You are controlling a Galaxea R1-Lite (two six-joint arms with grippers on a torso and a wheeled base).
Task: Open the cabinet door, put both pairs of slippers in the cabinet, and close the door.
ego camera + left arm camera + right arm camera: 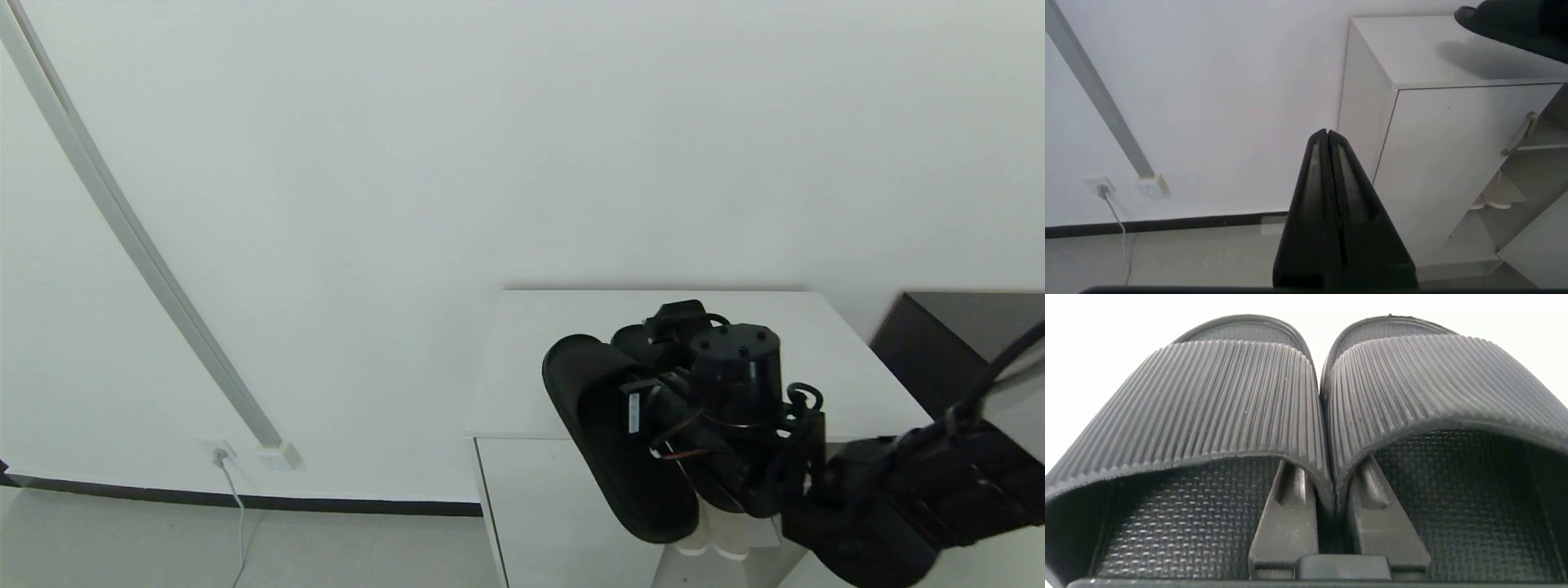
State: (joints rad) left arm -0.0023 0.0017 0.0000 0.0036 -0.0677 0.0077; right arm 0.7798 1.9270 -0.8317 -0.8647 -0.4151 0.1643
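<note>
Slippers [608,433], a black pair, are clamped strap to strap between the fingers of my right gripper [1327,486], held in the air over the front edge of the white cabinet [555,359]. My left gripper [1328,188] is off to the cabinet's left, well apart from it, its fingers pressed together on nothing. From there I see shelves [1545,148] beside the door [1445,163] with its handle [1519,135].

Head cam looks down; L wrist shares cabinet [571,359].

Slippers [608,425] apparently over cabinet [539,367] top.
</note>
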